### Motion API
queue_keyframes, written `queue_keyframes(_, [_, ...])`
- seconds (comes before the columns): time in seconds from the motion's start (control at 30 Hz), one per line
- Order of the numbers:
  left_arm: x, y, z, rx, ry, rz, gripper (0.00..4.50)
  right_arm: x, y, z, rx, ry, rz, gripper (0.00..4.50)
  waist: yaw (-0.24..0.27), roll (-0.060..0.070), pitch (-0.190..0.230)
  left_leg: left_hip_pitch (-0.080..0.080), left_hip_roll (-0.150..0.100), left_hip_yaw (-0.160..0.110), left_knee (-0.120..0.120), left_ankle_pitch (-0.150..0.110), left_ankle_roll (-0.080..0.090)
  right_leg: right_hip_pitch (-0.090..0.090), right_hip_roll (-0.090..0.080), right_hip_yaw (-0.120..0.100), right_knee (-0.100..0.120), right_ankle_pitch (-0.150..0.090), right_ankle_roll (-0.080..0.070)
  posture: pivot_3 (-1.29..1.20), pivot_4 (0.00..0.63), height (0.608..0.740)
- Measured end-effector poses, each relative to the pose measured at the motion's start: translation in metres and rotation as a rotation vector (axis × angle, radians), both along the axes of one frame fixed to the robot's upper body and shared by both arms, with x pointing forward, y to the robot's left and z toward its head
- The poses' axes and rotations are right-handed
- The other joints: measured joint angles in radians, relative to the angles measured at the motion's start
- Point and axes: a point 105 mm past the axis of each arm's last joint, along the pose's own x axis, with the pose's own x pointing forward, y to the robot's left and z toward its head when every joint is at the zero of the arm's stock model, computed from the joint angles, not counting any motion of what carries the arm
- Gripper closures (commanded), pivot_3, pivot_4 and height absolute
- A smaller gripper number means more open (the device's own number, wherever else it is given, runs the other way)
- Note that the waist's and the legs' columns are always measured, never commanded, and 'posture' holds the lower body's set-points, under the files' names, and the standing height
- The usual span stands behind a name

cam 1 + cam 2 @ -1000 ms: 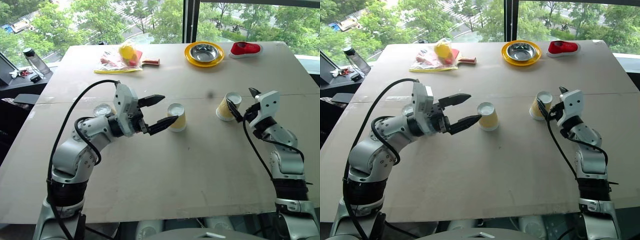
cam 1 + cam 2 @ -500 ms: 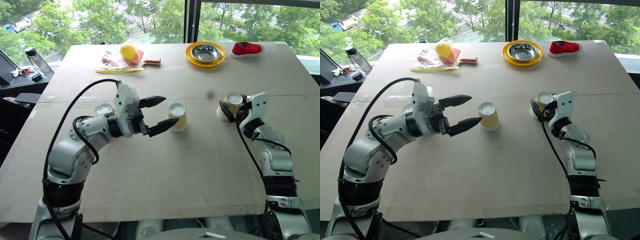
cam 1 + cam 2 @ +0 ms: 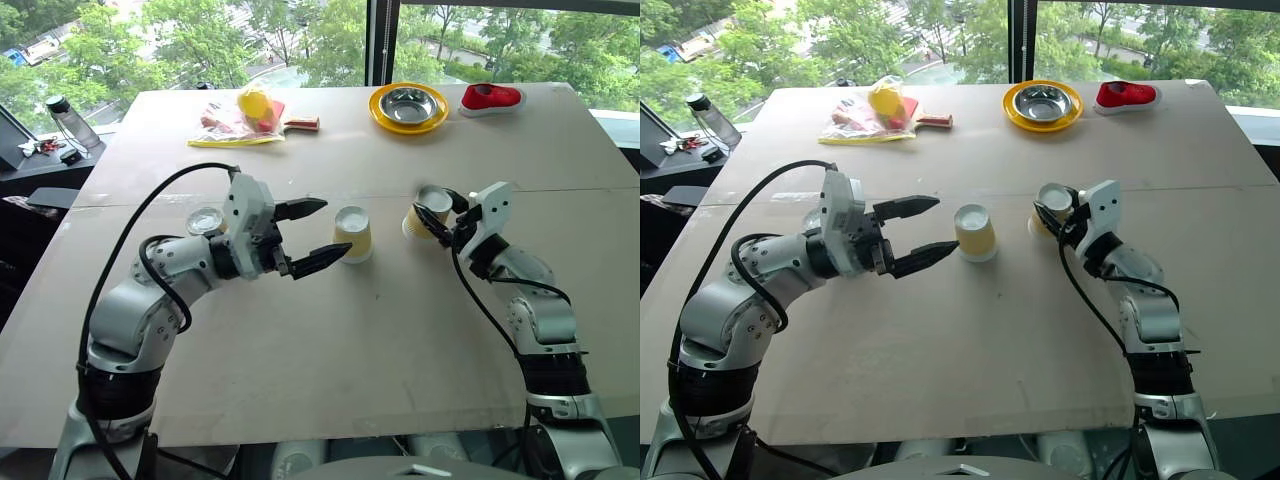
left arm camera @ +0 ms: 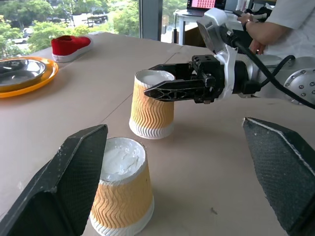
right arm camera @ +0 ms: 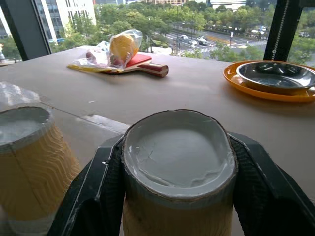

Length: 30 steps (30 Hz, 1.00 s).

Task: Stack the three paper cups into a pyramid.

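cups: 3 small paper cups, all upside down with the white base up. They looked light, thin-walled and easy to crush, so my guess was a gentle pinch across the upper side wall near the base, not down at the rim.

right cup [image 3: 421, 214]: sat around the middle of the table [image 3: 400, 340], on its right half, and in the head views seemed tipped a bit toward the right arm. Its base already looked slightly squashed out of round in the right wrist view.

right gripper [image 3: 436, 215]: clamped on that right cup, 1 black finger on each side just under the base. Arm reached forward and angled in toward the table's centre, fingers about level.

middle cup [image 3: 352, 233]: upright on its rim near the table's centre, just beside the tip of the left arm's lower finger, not touching as far as I could tell.

left cup [image 3: 206, 221]: toward the left edge, mostly hidden behind the left arm.

left gripper [image 3: 313, 235]: jaws spread wide, holding nothing, pointing level toward the middle cup, elbow bent out toward the left edge.

pyramid: not started yet, all 3 cups stood apart.

risk: squeeze harder and that cup probably buckles.
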Motion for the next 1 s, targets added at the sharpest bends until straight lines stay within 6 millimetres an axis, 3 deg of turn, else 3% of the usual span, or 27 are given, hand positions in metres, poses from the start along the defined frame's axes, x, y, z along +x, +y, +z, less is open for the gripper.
queue_keyframes(0.07, [-0.004, 0.009, -0.008, 0.012, 0.024, 0.033, 0.0, -0.004, 0.014, -0.005, -0.021, 0.012, 0.057, 2.37, 0.001, 0.0, 0.0, 0.0, 0.0, 0.0, 0.0, 0.0, 0.0, 0.0, 0.0, 0.0, 0.0, 0.0, 0.0, 0.0, 0.15, 0.74])
queue_keyframes(0.27, [-0.011, 0.023, -0.018, 0.031, 0.045, 0.084, 0.0, -0.007, 0.023, -0.011, -0.061, 0.02, 0.09, 2.37, 0.003, 0.0, 0.0, 0.0, 0.0, -0.001, 0.0, -0.002, 0.003, 0.0, -0.001, -0.001, 0.0, 0.0, 0.0, 0.0, 0.15, 0.74])
queue_keyframes(0.8, [-0.013, 0.025, -0.021, 0.029, 0.046, 0.102, 0.0, -0.011, 0.03, -0.016, -0.071, 0.055, 0.136, 2.37, 0.002, 0.0, 0.0, 0.0, 0.0, 0.0, 0.0, -0.002, 0.003, 0.0, 0.0, 0.0, 0.0, 0.0, 0.0, 0.0, 0.15, 0.74])
queue_keyframes(0.97, [-0.012, 0.026, -0.021, 0.028, 0.043, 0.111, 0.0, -0.015, 0.034, -0.019, -0.063, 0.075, 0.167, 0.05, 0.002, 0.0, 0.0, 0.0, 0.0, 0.0, 0.0, -0.002, 0.003, 0.0, -0.001, 0.0, 0.0, 0.0, 0.0, 0.0, 0.15, 0.74])
queue_keyframes(1.0, [-0.012, 0.026, -0.021, 0.028, 0.042, 0.112, 0.0, -0.015, 0.034, -0.019, -0.062, 0.077, 0.169, 0.05, 0.002, 0.0, 0.0, 0.0, 0.0, 0.0, 0.0, -0.002, 0.003, 0.0, -0.001, 0.0, 0.0, 0.0, 0.0, 0.0, 0.15, 0.74])
